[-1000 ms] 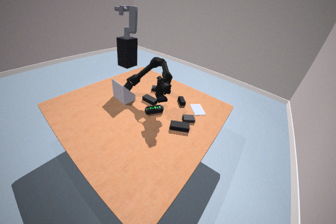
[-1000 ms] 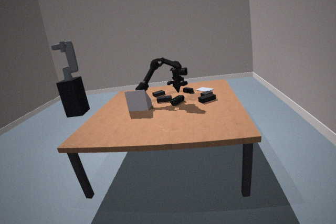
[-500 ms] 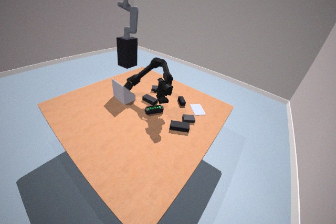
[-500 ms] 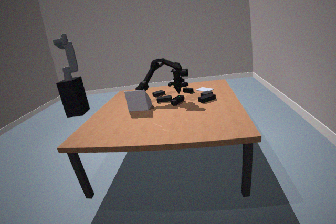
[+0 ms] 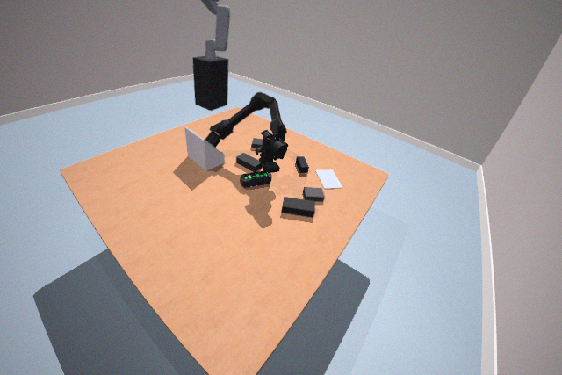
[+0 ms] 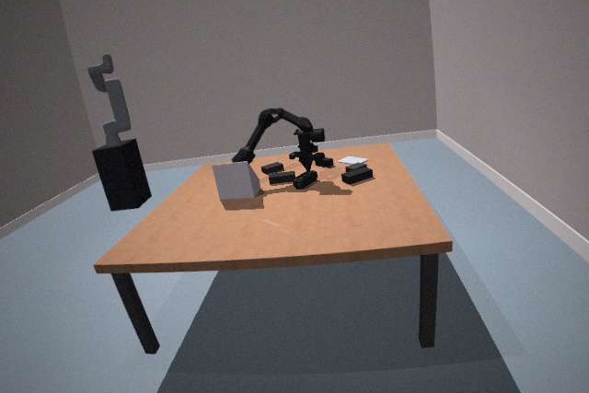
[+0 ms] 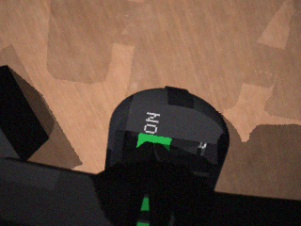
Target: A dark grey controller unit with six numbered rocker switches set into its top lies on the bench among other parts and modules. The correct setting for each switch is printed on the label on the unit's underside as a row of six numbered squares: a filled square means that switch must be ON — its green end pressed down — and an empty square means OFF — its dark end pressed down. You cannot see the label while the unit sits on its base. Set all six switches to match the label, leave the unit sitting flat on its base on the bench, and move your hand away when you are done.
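The dark grey controller unit [image 5: 255, 179] [image 6: 305, 180] [image 7: 180, 116] sits on its base on the bench, switches up. Several green switch ends show along its top in the top view. In the wrist view its rounded end carries the printed word ON beside a green switch end. My gripper [image 5: 270, 169] [image 6: 307, 170] [image 7: 151, 150] is shut and empty, pointing down with its tips at the top of the unit near that end. Whether the tips touch a switch cannot be told. The fingers hide most of the other switches in the wrist view. The underside label is hidden.
Dark blocks [image 5: 248, 162] [image 6: 282, 177] lie beside the unit, with another small block [image 5: 301, 165] behind. A long block [image 5: 298, 206] [image 6: 357, 176] and a smaller block [image 5: 313, 193] lie to the right. A white card [image 5: 328, 178] [image 6: 352, 159] lies beyond. A pale wedge [image 5: 199, 151] [image 6: 235, 180] stands left.
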You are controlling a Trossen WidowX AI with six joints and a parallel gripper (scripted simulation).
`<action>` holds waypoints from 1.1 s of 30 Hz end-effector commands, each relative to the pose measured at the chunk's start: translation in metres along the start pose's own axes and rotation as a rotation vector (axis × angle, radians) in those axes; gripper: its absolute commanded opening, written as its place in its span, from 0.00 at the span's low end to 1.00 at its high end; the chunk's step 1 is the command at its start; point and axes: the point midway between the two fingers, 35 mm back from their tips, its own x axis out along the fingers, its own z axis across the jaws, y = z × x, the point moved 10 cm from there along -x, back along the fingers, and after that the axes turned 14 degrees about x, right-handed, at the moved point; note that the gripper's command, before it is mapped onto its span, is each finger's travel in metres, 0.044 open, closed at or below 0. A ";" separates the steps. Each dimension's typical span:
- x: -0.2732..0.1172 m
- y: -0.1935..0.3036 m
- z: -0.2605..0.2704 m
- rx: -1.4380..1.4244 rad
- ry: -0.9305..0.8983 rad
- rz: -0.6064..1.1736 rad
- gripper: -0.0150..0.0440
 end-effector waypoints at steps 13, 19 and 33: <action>0.009 0.000 0.001 0.003 -0.005 -0.001 0.25; -0.002 0.000 0.000 0.001 -0.003 0.001 0.25; -0.040 0.047 -0.022 0.003 -0.002 0.003 0.25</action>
